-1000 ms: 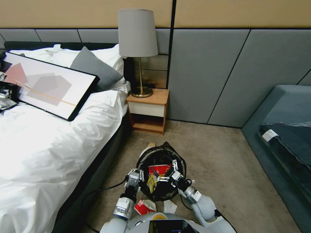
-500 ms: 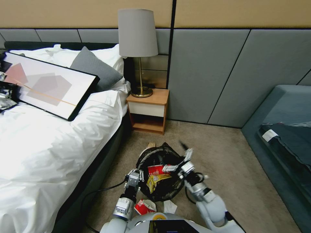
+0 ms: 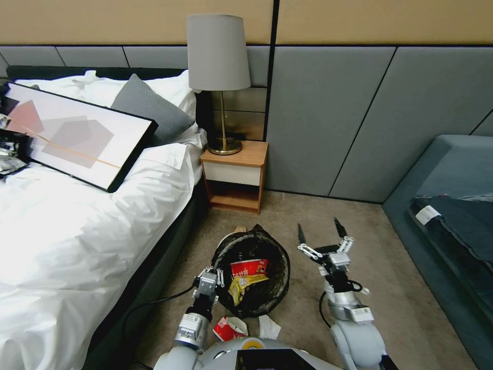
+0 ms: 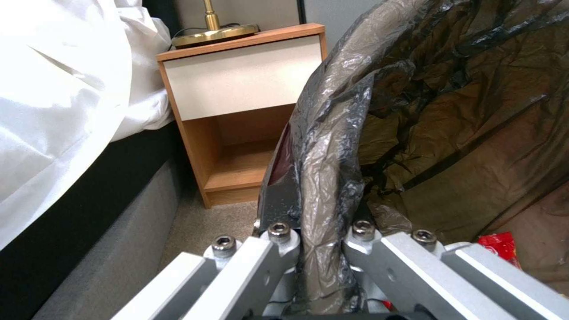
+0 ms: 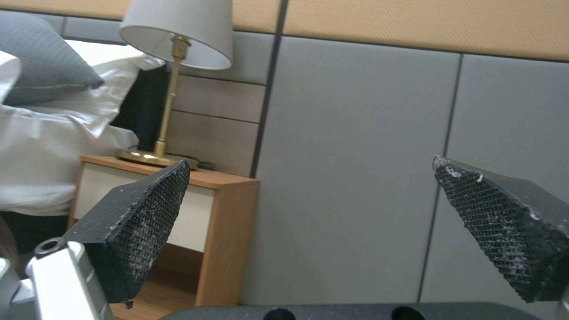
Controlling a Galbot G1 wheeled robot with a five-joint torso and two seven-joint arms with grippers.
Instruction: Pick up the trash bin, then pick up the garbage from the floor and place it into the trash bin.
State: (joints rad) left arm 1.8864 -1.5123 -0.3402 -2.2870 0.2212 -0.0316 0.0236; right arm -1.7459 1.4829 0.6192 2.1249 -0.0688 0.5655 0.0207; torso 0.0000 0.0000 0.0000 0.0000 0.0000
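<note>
Trash bin (image 3: 251,275) was held steady by the left gripper (image 3: 207,281) clamped on its lined rim, while the right gripper (image 3: 322,241), spread wide and empty, hung beside the bin.

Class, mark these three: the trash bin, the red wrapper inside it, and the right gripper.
trash bin (image 3: 222,245): head view, left rim under the black liner.
red wrapper (image 3: 247,267): head view, middle of its red face.
right gripper (image 3: 319,237): head view, midway between its open fingertips.
</note>
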